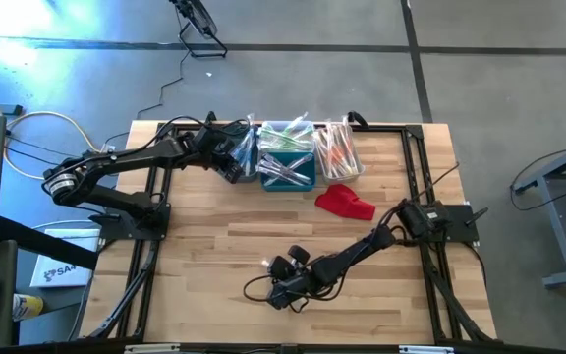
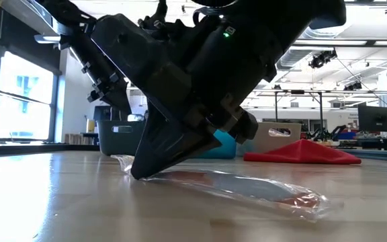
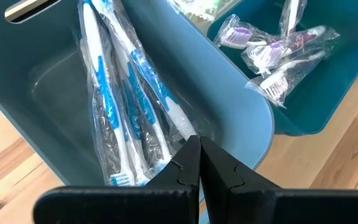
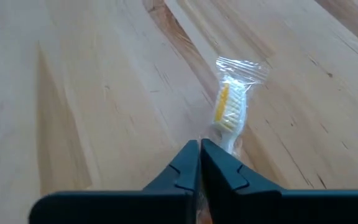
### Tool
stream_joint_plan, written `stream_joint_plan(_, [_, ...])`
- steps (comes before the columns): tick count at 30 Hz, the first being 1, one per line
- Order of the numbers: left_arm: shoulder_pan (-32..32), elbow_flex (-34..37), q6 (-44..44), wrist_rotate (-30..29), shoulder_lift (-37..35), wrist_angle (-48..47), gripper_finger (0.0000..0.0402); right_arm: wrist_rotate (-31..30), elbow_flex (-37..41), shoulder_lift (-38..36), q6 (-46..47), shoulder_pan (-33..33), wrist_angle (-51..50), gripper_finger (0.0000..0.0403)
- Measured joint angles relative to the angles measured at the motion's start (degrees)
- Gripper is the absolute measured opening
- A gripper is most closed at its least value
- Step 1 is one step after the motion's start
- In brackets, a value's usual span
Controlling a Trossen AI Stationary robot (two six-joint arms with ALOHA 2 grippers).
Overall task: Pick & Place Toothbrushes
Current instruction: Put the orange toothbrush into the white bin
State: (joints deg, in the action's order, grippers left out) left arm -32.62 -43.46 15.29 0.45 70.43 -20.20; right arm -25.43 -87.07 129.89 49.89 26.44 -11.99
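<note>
Jaws first, from the left: the left gripper is clenched with nothing between its fingers, poised over the grey-blue bin, where blue-and-white toothbrushes lie bundled in their clear wrappers. That bin sits leftmost in a row of bins along the far edge of the worktop; the teal bin beside it holds white and purple ones, so the brushes seem sorted by colour, one bin per shade. In front of the row's right end, the red cloth lies on bare wood. Well nearer than the bins, the right gripper is pressed low to the worktop, its fingertips pinched together on the clear wrapper of a lone toothbrush with yellow-and-white bristles, whose head pokes out just beyond the tips. The low view shows the wrapper lying flat, so the brush looks gripped but not yet lifted.
</note>
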Motion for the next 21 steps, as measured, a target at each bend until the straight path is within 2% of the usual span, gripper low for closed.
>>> stream_joint_plan(10, [0.02,0.0,0.0,-0.01,0.0,-0.14,0.0,1.27,0.29,-2.28,-2.32,0.09,-1.11,0.0002])
stream_joint_plan(21, [0.01,0.02,0.0,-0.05,0.0,-0.22,0.0,-2.12,0.2,-12.46,-10.34,-1.0,-6.24,0.0002])
